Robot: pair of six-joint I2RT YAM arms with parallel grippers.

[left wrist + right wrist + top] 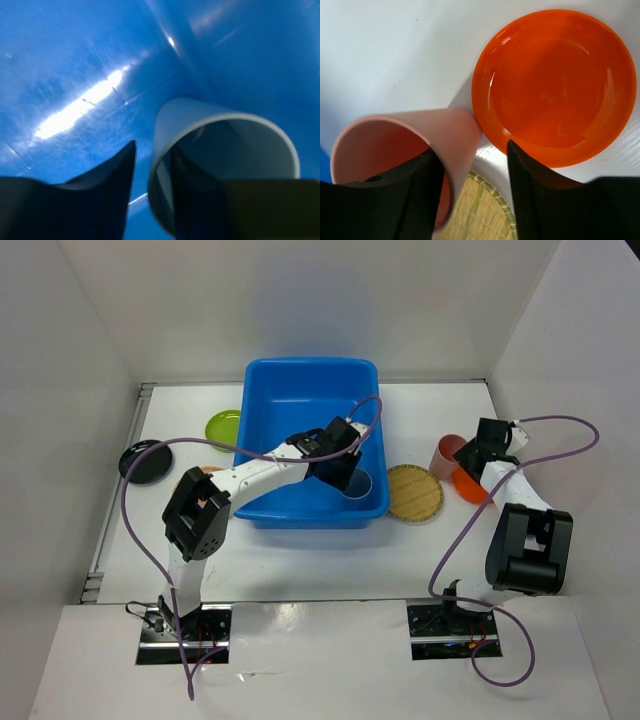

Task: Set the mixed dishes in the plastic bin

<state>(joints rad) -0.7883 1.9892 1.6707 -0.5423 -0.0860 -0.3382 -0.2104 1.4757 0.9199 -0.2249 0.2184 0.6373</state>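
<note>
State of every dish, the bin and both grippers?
blue bin: on table, one grey cup inside.
grey cup: in bin, gripper finger inside it.
left gripper: open, straddling grey cup's wall.
pink cup: on table, outside bin.
right gripper: open, straddling pink cup's wall.
orange plate: on table, beside pink cup.
bamboo plate: on table, right of bin.
green plate: on table, left of bin.
black plate: on table, far left.

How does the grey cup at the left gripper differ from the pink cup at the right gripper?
The pale grey plastic cup is inside the blue plastic bin; the reddish-pink plastic cup is outside it, beside the round orange plate. Colour also differs: grey against pink. Shared: the left gripper and right gripper each straddle a cup's wall.
</note>
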